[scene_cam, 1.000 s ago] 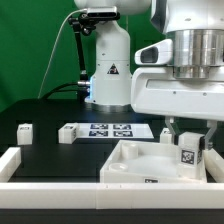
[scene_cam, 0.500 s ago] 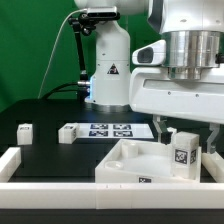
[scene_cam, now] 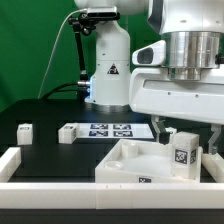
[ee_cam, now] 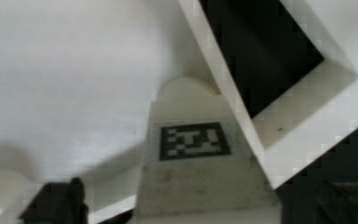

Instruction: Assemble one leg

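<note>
Leg (scene_cam: pixel 183 156) upright between wide-open fingers (scene_cam: pixel 158 128), ungripped, its base hidden by tray rim (scene_cam: pixel 125 168)

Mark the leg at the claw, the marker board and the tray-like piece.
leg (scene_cam: pixel 183 154): exterior view, its tagged face.
marker board (scene_cam: pixel 110 129): exterior view, middle tags.
tray-like piece (scene_cam: pixel 125 165): exterior view, its near rim.

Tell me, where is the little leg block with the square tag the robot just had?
In the exterior view, the leg stands at the right, on the white tray-like piece, between the open gripper's fingers.

White leg (scene_cam: pixel 183 155) — black-white tag.
</note>
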